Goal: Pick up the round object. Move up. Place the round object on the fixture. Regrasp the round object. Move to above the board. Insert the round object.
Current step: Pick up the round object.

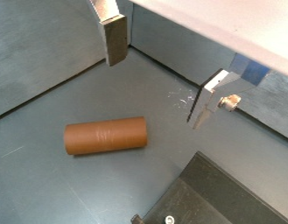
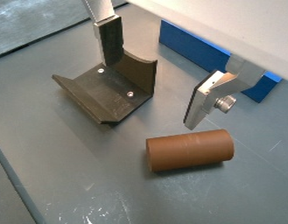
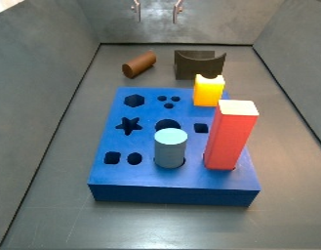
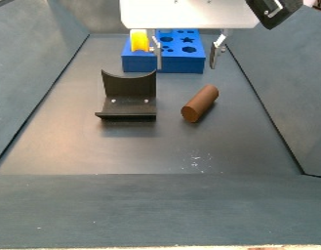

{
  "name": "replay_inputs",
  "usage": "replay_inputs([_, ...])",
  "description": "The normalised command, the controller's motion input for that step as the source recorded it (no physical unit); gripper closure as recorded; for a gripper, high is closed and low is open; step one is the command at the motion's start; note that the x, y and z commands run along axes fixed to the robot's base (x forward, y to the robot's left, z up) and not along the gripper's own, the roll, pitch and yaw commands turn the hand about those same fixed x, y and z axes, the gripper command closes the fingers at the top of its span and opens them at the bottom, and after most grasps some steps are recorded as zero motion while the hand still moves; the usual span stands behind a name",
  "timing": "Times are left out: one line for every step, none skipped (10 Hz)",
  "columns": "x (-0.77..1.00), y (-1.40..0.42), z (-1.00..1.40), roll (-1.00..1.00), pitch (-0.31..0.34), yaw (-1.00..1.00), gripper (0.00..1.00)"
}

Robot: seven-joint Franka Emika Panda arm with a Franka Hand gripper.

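Likely light, stiff and prone to rolling, the round object [image 2: 189, 152] lies on the table [image 2: 64, 188] beneath the gripper [image 2: 158, 74], whose spread, empty jaws should pinch its curved sides mid-length.

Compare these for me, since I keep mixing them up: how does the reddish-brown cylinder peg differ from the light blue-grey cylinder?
The reddish-brown cylinder peg lies on its side on the floor; the light blue-grey cylinder stands upright on the blue board. The peg is slimmer, the blue-grey one wider. Both are plain matte cylinders. The gripper hangs open above the peg, touching neither.
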Motion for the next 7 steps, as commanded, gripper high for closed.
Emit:
replay_inputs([-0.37, 0.0, -0.53, 0.01, 0.0, -0.72, 0.0])
replay_inputs([-0.33, 0.0, -0.81, -0.18, -0.186, -0.85, 0.0])
replay_inputs([-0.31, 0.0, -0.8, -0.17, -0.191, -0.87, 0.0])
replay_inputs([-0.29, 0.0, -0.82, -0.21, -0.206, -0.88, 0.0])
replay_inputs([-0.14, 0.0, -0.66, -0.3, -0.349, -0.91, 0.0])
replay_inputs([-0.13, -0.05, -0.52, -0.31, -0.52, -0.91, 0.0])
replay_inputs([-0.13, -0.05, -0.51, -0.32, -0.503, -0.9, 0.0])
